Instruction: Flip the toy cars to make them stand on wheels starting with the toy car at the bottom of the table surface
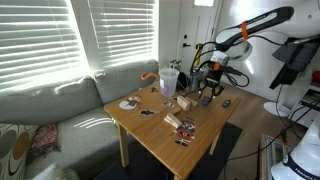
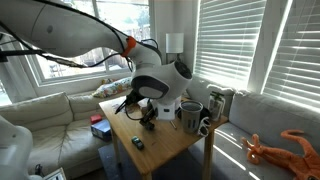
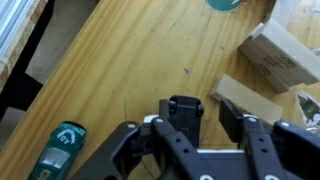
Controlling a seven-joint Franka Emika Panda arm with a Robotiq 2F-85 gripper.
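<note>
Slatted blinds point(image 1: 60, 35) and a grey sofa point(image 1: 50, 105) were seen behind the table surface point(image 1: 160, 135), a square light-wood top cluttered with small things. The arm was reached in over the far right part of the table in an exterior view, with the gripper point(image 1: 207, 92) held low above the wood, just right of the cups point(image 1: 168, 80).

In the wrist view the gripper point(image 3: 192, 120) was shown from above with its jaws apart. A small dark toy point(image 3: 185, 108) was seen between the fingers point(image 3: 250, 145). Whether the fingers touched it could not be told, nor could it be told which way up it lay.

A teal-topped toy car point(image 3: 60, 148) was found lying on the bare wood at the lower left of the wrist view, apart from the gripper and close to the table's edge. It was also made out as a tiny dark shape near the table's near edge in an exterior view point(image 2: 138, 143), below the gripper point(image 2: 148, 118).

Two wooden blocks point(image 3: 280, 50) were seen to the right of the gripper in the wrist view, the nearer one point(image 3: 245, 98) just beside the right finger. Reddish-and-white striped items point(image 1: 178, 126) were seen nearer the front of the table, well apart from the gripper.
</note>
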